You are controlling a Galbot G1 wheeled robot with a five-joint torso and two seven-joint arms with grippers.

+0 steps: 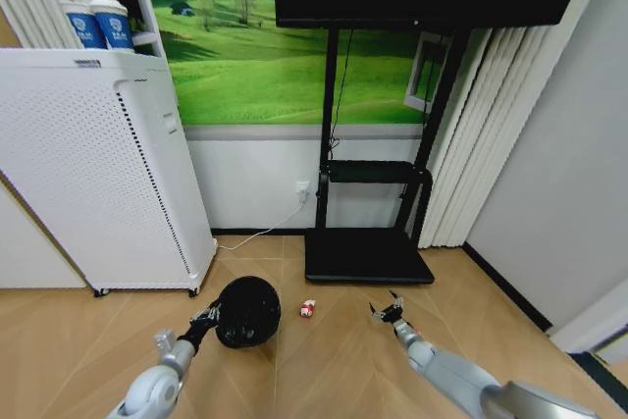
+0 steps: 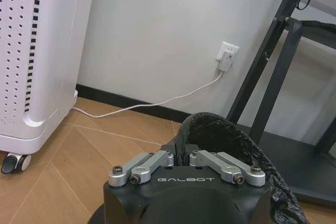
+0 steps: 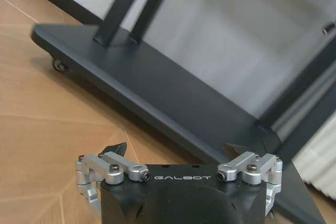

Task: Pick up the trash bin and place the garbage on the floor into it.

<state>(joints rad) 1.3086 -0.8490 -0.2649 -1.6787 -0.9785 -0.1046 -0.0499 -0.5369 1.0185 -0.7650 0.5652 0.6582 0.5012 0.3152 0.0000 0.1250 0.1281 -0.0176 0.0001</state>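
Note:
The trash bin (image 1: 250,309), small, black and lined with a black bag, is held tilted above the wooden floor in front of me. My left gripper (image 1: 209,319) is at its left side, shut on the rim. In the left wrist view the left gripper (image 2: 181,155) pinches the bag-covered rim (image 2: 231,137). One piece of garbage, a red-and-white wrapper (image 1: 308,309), lies on the floor just right of the bin. My right gripper (image 1: 390,310) hovers low to the right of the wrapper, open and holding nothing. Its black fingertips (image 3: 118,148) are spread wide in the right wrist view.
A tall white perforated appliance (image 1: 98,174) on casters stands at the left, close behind the bin. The black TV stand's base (image 1: 368,257) lies on the floor ahead. A white cable (image 2: 152,103) runs to a wall socket (image 2: 227,56). Curtains hang at the right.

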